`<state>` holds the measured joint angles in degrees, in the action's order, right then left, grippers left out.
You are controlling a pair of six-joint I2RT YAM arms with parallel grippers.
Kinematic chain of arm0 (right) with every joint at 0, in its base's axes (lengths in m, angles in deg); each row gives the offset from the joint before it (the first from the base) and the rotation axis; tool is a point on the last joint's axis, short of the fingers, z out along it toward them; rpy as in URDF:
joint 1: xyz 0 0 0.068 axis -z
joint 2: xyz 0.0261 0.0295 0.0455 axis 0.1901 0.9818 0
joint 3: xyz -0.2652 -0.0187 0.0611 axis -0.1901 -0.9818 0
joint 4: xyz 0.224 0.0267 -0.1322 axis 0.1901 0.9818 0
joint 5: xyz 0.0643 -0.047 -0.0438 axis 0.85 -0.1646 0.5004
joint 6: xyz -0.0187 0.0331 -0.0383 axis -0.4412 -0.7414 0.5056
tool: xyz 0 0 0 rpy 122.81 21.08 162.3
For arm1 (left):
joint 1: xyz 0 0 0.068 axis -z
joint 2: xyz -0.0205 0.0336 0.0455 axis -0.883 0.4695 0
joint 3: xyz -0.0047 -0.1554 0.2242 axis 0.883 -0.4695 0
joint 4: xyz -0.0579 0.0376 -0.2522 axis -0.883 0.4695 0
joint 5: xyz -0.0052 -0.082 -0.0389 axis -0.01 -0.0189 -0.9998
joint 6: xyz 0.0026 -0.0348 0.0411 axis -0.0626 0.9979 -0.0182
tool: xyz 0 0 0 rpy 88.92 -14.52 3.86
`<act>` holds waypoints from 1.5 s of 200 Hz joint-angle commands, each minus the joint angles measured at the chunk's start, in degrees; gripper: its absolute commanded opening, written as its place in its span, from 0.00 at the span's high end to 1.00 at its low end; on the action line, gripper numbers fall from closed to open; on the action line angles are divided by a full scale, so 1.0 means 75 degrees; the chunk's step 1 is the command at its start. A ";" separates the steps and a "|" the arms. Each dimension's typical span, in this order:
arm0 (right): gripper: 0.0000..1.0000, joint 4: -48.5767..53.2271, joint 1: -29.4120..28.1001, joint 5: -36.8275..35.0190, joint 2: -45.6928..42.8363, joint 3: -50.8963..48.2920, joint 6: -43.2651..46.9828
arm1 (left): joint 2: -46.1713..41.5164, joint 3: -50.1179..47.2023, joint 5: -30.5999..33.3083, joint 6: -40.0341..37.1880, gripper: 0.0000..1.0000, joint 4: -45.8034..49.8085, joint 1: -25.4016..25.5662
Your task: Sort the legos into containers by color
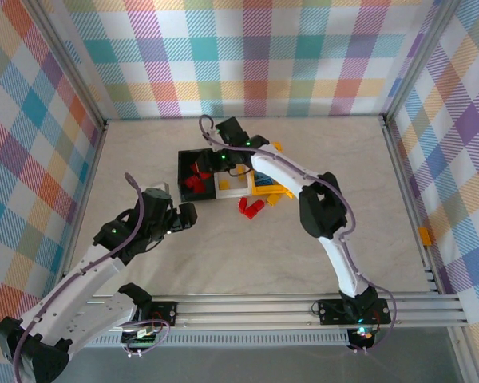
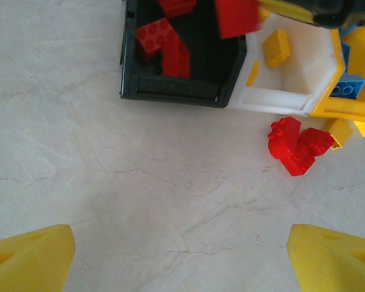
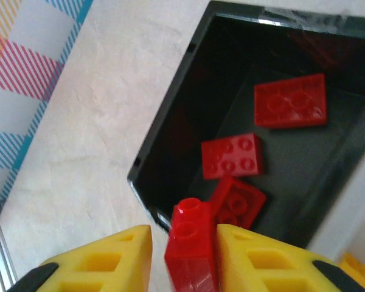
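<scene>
Right gripper (image 3: 184, 234): red brick (image 3: 191, 243) stands on end between the fingers, studs pointing ahead. It touches one finger and there's a thin gap at the other, so I can't tell whether it's clamped or let go. Black bin (image 3: 176, 97) lies directly ahead of and below this gripper, with the brick over its near rim. Three red bricks (image 3: 231, 156) lie flat on the bin floor just past the fingertips.

Left gripper (image 2: 182, 255): released, fingers wide apart with nothing between them, over bare desk (image 2: 140, 201). From this gripper the black bin is straight ahead, slightly left, with red bricks inside. White bin (image 2: 274, 100) is ahead-right, touching the black one, with a yellow brick (image 2: 277, 47) in it. Orange-yellow bin (image 2: 347, 109) is further right against the white bin, with a blue brick (image 2: 347, 88) inside. Loose red bricks (image 2: 298, 146) sit clumped on the desk ahead-right, between this gripper and the white bin, just off its near wall. Loose yellow bricks (image 2: 340, 131) lie right beside that clump, at the orange-yellow bin's near edge.
</scene>
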<state>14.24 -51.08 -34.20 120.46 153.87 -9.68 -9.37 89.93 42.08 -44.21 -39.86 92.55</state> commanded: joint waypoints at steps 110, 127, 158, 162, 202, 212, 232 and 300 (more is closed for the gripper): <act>0.43 0.0077 0.0687 -0.2007 -0.5047 -0.6289 -0.0326 | 0.3927 0.0981 -0.1675 -0.1047 0.13 -0.2004 0.1110; 0.42 -0.0052 0.0937 -0.1964 -0.5826 -0.7371 -0.0382 | 0.4850 0.1522 -0.1635 -0.1203 0.15 -0.2344 0.1191; 0.41 -0.0085 0.1073 -0.1971 -0.6641 -0.8299 -0.0304 | 0.6389 0.2605 -0.1413 -0.1607 0.22 -0.2417 0.1253; 0.41 -0.0073 0.1072 -0.1984 -0.6694 -0.8352 -0.0292 | 0.6510 0.2703 -0.1356 -0.1631 0.23 -0.2413 0.1256; 0.41 -0.0020 0.1130 -0.1940 -0.6999 -0.8598 -0.0181 | 0.7470 0.3458 -0.1178 -0.1957 0.30 -0.2362 0.1259; 0.41 -0.0012 0.1148 -0.1927 -0.7039 -0.8593 -0.0153 | 0.7663 0.3584 -0.1128 -0.2050 0.32 -0.2376 0.1255; 0.41 0.0009 0.1199 -0.1909 -0.7110 -0.8599 -0.0107 | 0.8037 0.3834 -0.1095 -0.2163 0.38 -0.2365 0.1258; 0.41 0.0026 0.1282 -0.1801 -0.7193 -0.8646 -0.0022 | 0.8834 0.4538 -0.0857 -0.2256 0.46 -0.2228 0.1252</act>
<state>14.57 -41.99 -48.69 67.85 89.79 -10.84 54.98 121.38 33.80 -59.75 -56.62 101.38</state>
